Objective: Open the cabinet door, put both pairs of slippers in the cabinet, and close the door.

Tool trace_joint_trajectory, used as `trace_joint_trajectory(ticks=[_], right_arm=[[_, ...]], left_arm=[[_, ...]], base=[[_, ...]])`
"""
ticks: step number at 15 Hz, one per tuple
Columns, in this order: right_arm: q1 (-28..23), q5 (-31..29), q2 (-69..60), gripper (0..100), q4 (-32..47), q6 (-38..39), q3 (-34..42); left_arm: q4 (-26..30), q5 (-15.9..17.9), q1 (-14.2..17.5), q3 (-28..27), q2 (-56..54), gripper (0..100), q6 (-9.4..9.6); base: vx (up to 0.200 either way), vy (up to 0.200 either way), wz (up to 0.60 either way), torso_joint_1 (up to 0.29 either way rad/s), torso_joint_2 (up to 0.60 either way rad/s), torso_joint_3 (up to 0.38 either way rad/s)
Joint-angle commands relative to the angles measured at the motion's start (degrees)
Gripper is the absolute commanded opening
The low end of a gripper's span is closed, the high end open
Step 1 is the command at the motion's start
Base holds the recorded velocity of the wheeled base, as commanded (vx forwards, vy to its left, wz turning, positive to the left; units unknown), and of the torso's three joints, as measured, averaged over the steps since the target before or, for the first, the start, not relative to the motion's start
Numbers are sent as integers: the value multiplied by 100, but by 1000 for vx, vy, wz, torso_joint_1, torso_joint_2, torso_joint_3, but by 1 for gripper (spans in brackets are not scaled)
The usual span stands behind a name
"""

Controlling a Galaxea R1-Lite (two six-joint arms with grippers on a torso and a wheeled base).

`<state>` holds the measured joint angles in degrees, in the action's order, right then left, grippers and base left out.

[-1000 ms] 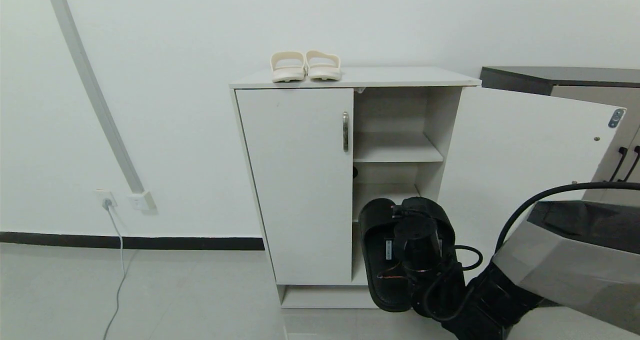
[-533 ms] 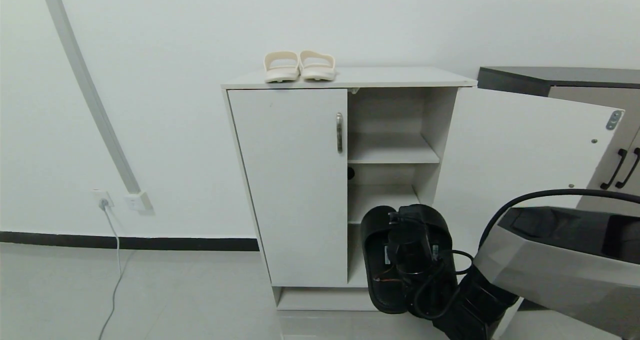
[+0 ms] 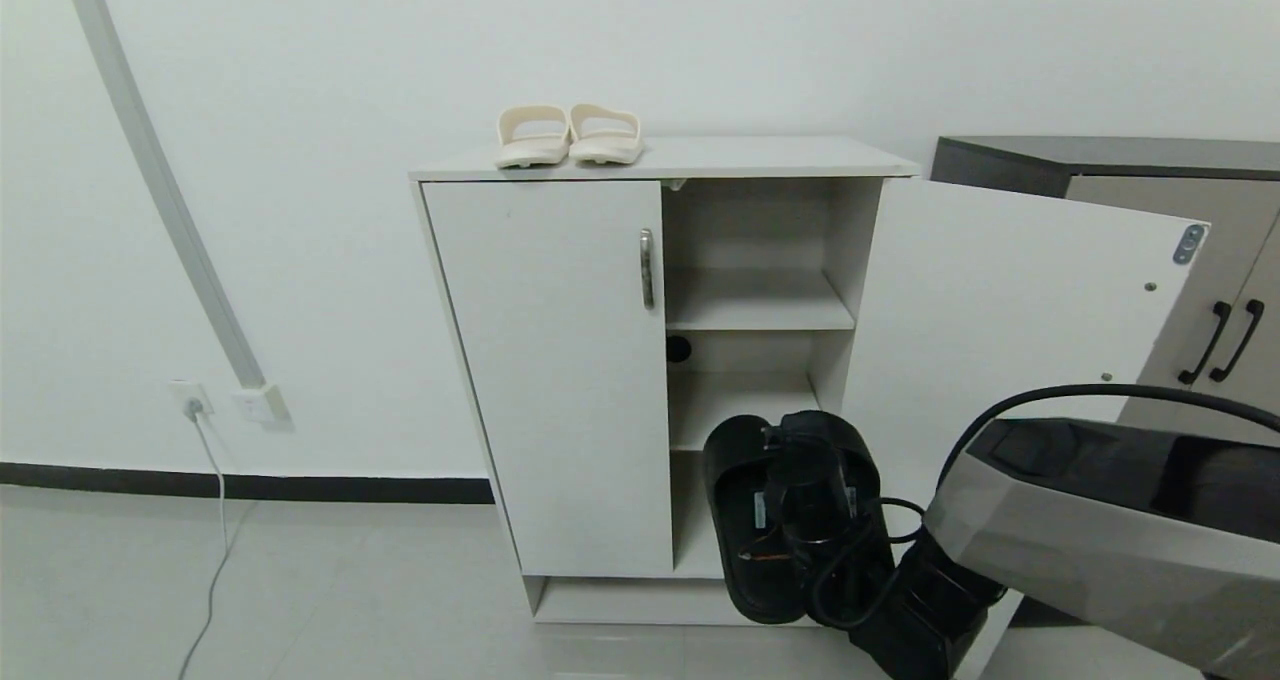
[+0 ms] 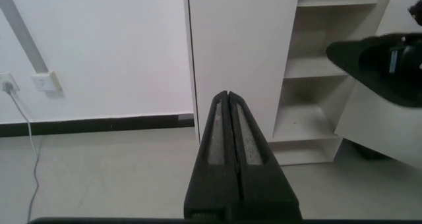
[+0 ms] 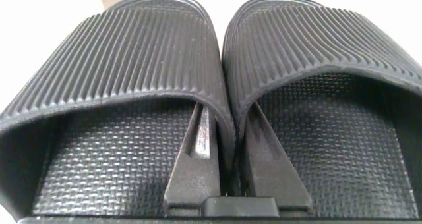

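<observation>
Right gripper is clamping the black slippers side by side, one finger tucked under each ribbed strap, bumpy footbeds showing; the pair is hanging in front of the cabinet's open lower shelves, door standing wide; cream slippers are sitting on top; left gripper is pressed closed, holding nothing.

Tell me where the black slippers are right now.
In the head view, the black slippers are held by the right gripper, low in front of the cabinet, at its open right side, beside the open door.
</observation>
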<state>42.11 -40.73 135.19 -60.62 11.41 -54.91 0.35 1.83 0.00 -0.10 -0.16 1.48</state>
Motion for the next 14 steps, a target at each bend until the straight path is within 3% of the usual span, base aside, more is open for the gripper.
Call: trace_joint_trajectory(ticks=[1,14], right_arm=[[26,21,279,0,16,-7,-205],[26,30,490,0,-2,-7,-275]], left_arm=[[0,2,0,1,16,0,2],[0,-7,0,1,16,0,2]], base=[[0,0,0,0,0,0],[0,0,0,0,0,0]])
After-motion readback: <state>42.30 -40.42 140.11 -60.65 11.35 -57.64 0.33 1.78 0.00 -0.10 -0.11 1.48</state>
